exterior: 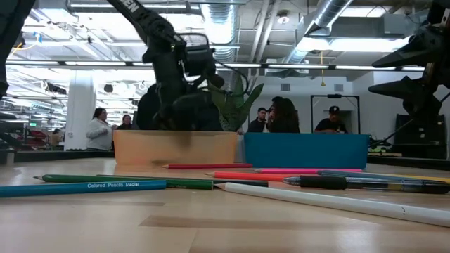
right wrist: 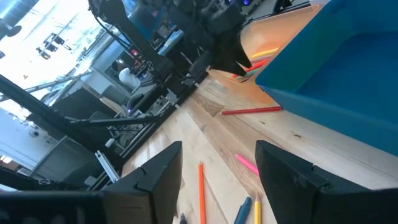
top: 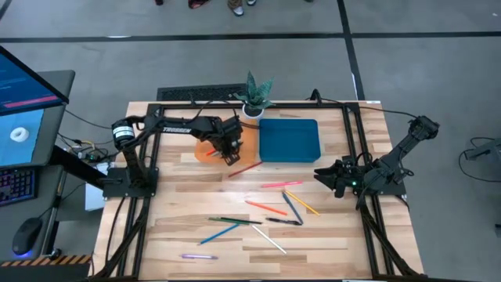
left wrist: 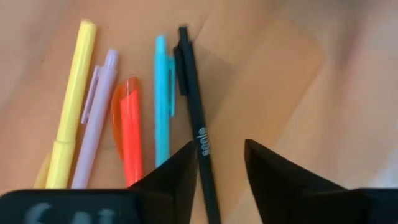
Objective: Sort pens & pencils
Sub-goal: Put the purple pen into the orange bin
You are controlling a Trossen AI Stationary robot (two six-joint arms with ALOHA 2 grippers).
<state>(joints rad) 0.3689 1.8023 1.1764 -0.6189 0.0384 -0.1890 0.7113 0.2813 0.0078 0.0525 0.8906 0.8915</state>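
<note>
On my left wrist camera I see the left gripper [left wrist: 217,165] with its jaws apart and a black pen [left wrist: 198,124] lying between them inside the orange tray [top: 202,149], next to a light blue pen [left wrist: 163,99], an orange highlighter [left wrist: 129,130], a lilac pen [left wrist: 96,118] and a yellow pen [left wrist: 69,106]. The right gripper [top: 322,175] waits with jaws wide apart, holding nothing, on the far side of the blue tray [top: 290,139] from the orange tray. The other pens and pencils [top: 266,213] lie scattered on the table [top: 180,196], in front of the two trays, and a red pencil [top: 245,168] lies near the orange tray.
</note>
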